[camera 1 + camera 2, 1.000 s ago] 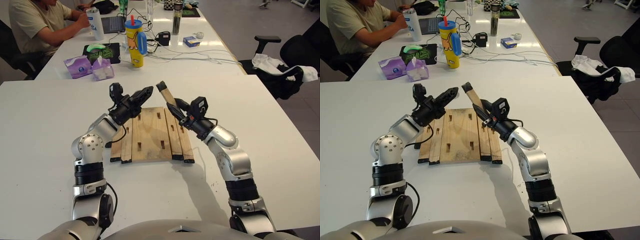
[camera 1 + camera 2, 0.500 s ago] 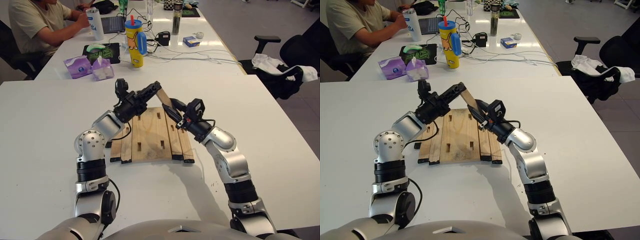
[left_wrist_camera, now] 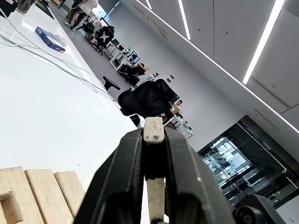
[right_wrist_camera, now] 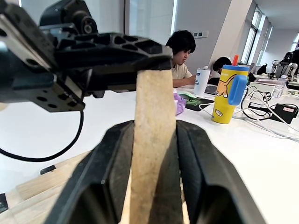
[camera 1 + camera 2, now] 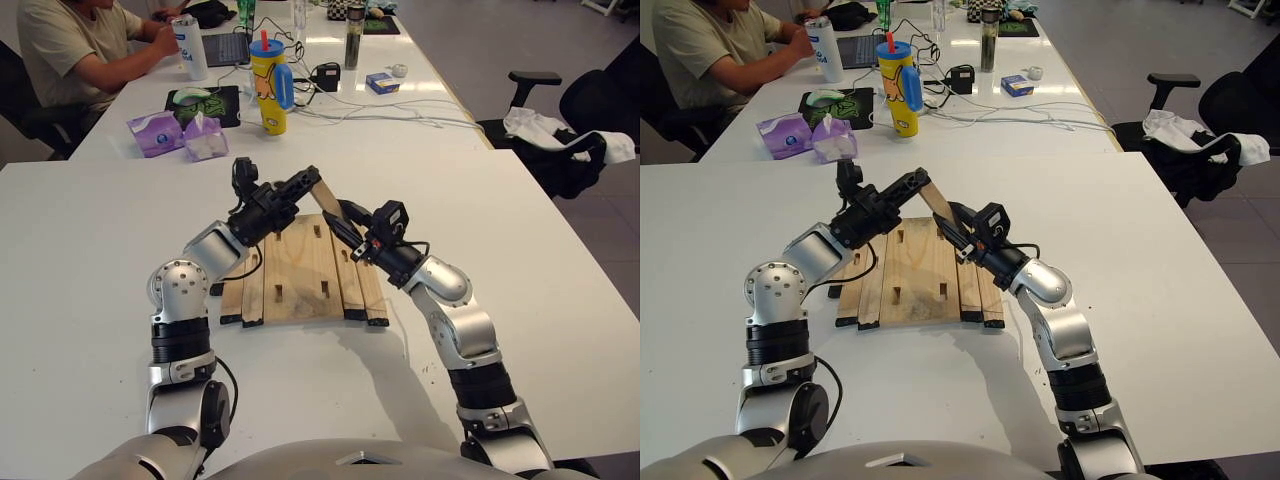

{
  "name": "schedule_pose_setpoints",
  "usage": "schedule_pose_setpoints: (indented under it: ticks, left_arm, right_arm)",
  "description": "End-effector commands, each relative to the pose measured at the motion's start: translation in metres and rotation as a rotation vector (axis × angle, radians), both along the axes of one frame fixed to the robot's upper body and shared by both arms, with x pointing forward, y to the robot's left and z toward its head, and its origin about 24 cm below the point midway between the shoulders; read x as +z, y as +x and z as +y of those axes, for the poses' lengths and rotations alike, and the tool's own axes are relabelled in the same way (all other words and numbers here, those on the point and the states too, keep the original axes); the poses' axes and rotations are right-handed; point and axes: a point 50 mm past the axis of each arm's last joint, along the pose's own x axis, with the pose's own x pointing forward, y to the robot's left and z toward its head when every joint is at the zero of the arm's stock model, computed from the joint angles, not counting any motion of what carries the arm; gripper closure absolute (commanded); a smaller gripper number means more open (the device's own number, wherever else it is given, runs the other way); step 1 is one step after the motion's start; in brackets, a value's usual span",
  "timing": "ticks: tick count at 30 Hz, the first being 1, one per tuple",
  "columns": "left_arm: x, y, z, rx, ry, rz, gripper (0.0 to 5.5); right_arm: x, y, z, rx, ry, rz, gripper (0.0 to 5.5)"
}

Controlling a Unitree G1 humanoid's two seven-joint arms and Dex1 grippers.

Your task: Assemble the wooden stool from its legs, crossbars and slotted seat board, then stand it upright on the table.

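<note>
1 pale square-cut leg (image 5: pixel 327 198) bridges left tool (image 3: pixel 153 142) and right tool (image 4: pixel 154 137).

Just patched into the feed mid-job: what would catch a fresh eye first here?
Both pincers clamp one wooden bar, raised at a slant above the middle of the table: the left pincer on its upper end, the right pincer lower down. Beneath it the slotted seat board lies flat, with loose wooden pieces along both its sides.
</note>
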Motion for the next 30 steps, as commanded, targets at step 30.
schedule_pose_setpoints:
  ticks: [30]
  left_arm:
    - [-0.062, -0.054, 0.062, 0.867, 0.205, 0.151, 5.08]
  right_arm:
    - [-0.035, 0.024, -0.037, -0.290, 0.020, 0.319, 2.96]
